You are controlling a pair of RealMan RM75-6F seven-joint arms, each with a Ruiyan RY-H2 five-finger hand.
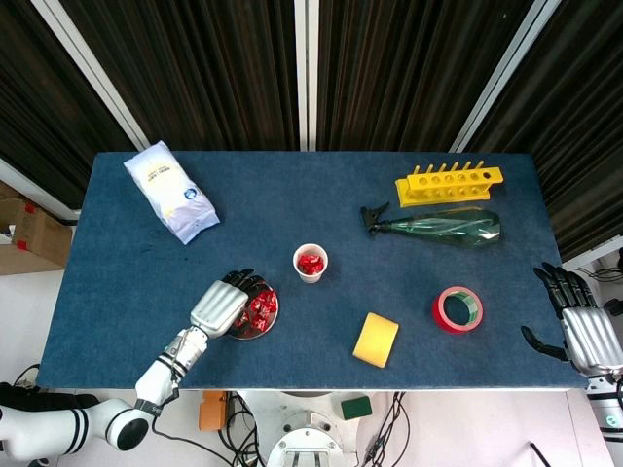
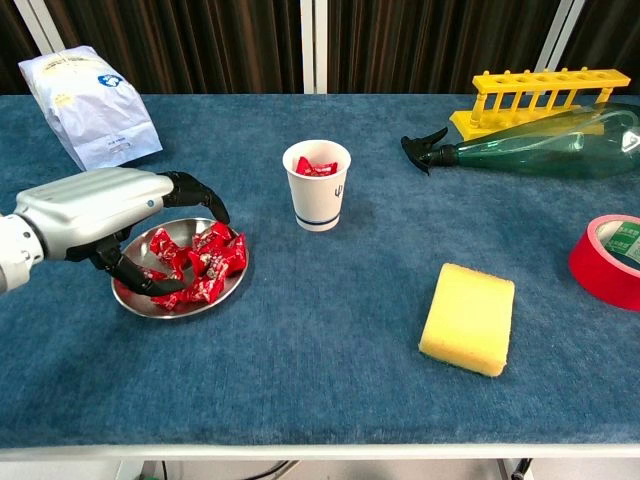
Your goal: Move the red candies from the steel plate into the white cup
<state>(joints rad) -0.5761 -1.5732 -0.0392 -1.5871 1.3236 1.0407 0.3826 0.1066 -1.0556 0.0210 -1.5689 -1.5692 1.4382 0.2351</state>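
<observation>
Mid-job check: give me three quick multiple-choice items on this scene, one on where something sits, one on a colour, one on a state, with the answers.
1. Where is the left hand?
A. Over the steel plate
B. On the yellow sponge
C. Beside the tape roll

2. What colour is the test tube rack?
A. Blue
B. Yellow
C. White

3. What state is the white cup in?
A. Tipped over
B. Upright, empty
C. Upright, with red candies inside

Answers:
1 A, its fingers curl down among the plate's candies.
2 B, the rack by the green spray bottle is plainly yellow.
3 C, red wrappers show above the cup's rim.
</observation>
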